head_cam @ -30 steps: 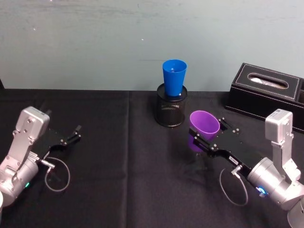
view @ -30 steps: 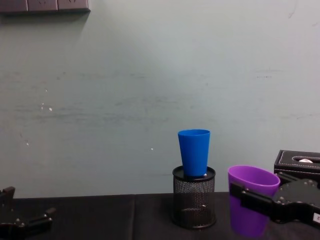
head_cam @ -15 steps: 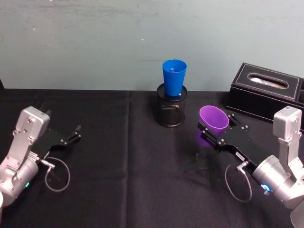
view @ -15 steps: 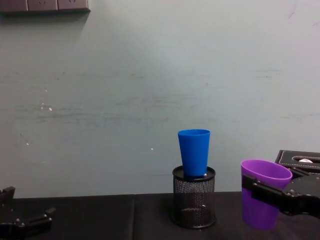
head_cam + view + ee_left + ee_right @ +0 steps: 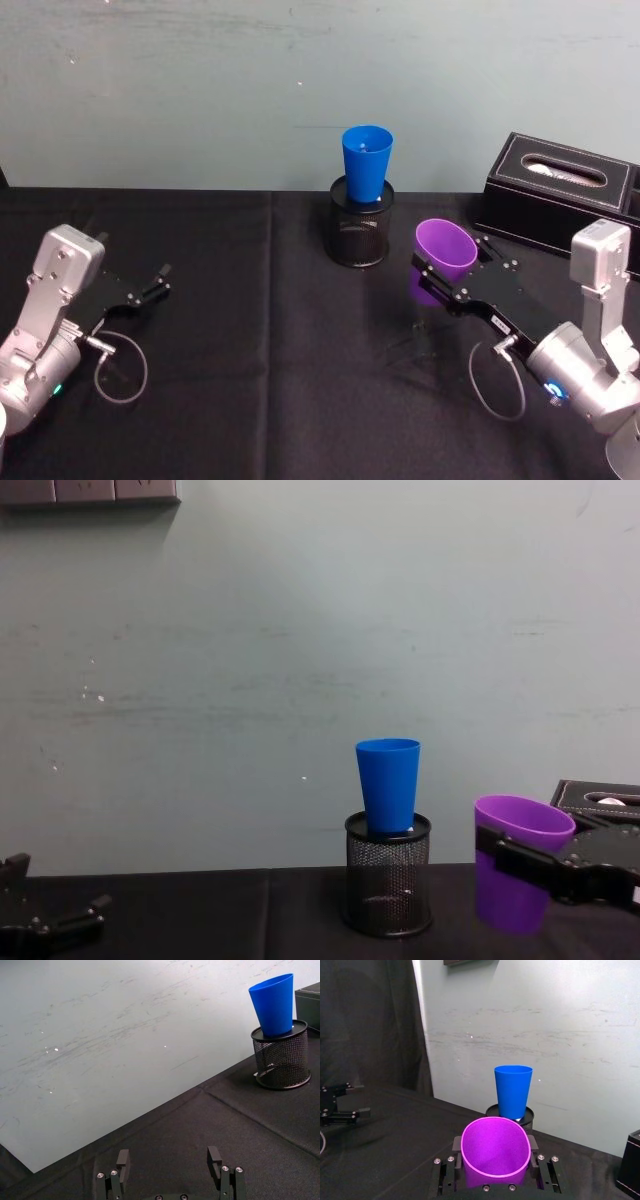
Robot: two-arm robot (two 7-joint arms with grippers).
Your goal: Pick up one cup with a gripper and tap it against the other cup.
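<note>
Here the right gripper (image 5: 447, 270) is clamped on the purple cup (image 5: 495, 1152), one finger pressed to each side of the cup just under its rim. The right wrist view shows the rim squeezed into a slight oval between the two fingers. The cup's mouth faces up and is tipped a little toward the robot. In the head view a faint shadow lies on the black table (image 5: 250, 350) beneath the cup, and the cup appears to be held a little clear of the cloth, though I cannot tell this for certain.

The purple cup sits to the right of the blue cup (image 5: 366, 160) and nearer the robot. The two are apart, with a clear gap between them in the chest view. The blue cup stands upright with its base set on an upturned black mesh holder (image 5: 360, 235) near the back of the table, and its rim is higher than the purple cup's rim.

Beyond the right arm, at the table's back right corner, is a black tissue box (image 5: 555, 200).

The left gripper (image 5: 170, 1157) rests low over the left side of the table, well away from both cups. Its fingers are spread apart with nothing between them.
</note>
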